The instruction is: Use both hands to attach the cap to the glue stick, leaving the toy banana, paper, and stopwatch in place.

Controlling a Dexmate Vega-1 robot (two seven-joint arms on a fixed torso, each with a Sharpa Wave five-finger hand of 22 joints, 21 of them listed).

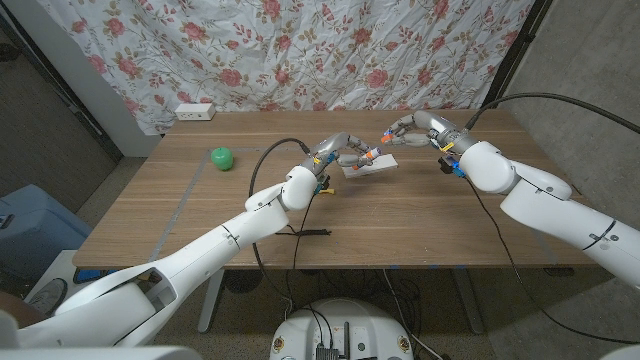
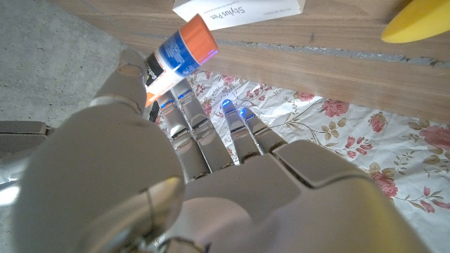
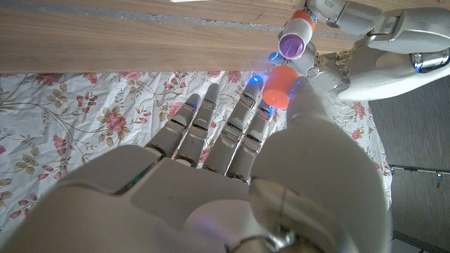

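My left hand (image 1: 336, 151) holds the glue stick (image 1: 367, 156) above the middle of the table. In the left wrist view the stick (image 2: 179, 56), white and blue with an orange end, is pinched between the fingers of that hand (image 2: 211, 190). My right hand (image 1: 410, 128) pinches the small orange cap (image 3: 281, 86) at its fingertips. In the right wrist view the stick's open purple tip (image 3: 295, 39) faces the cap across a small gap, with my left hand (image 3: 369, 42) behind it and my right hand (image 3: 232, 183) in front. The white paper (image 1: 372, 166) lies under both hands. A yellow toy banana (image 2: 416, 22) lies on the table near the paper (image 2: 239, 8).
A green round object (image 1: 221, 158) sits at the table's left side. A white power strip (image 1: 194, 111) lies at the back left edge. A black cable (image 1: 290, 232) runs along my left arm over the table. A floral curtain hangs behind the table.
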